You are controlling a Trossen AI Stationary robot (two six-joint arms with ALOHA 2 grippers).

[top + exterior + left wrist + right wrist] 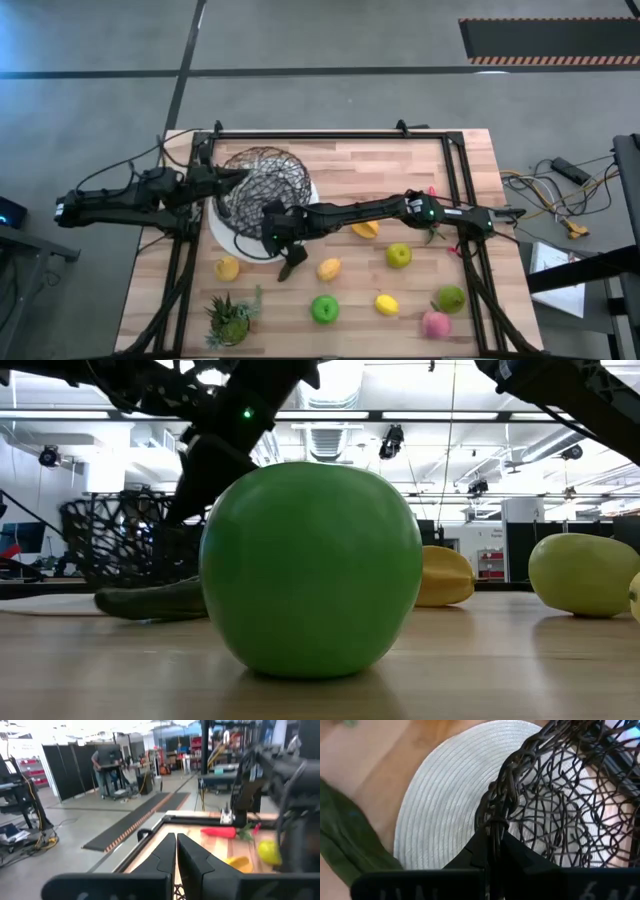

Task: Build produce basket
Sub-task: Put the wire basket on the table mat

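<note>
Round white woven plate (222,232) left of centre on wooden counter (400,165). Spiky green potted plant (232,318) at lower left. Cables (545,190) on floor at right edge.

The floor (330,40) is grey. A black mat (135,820) with a striped edge lies on it. Dark screens (65,767) stand far back. A person (106,767) bends at a desk. Bright lights (100,415) hang from the ceiling.
</note>
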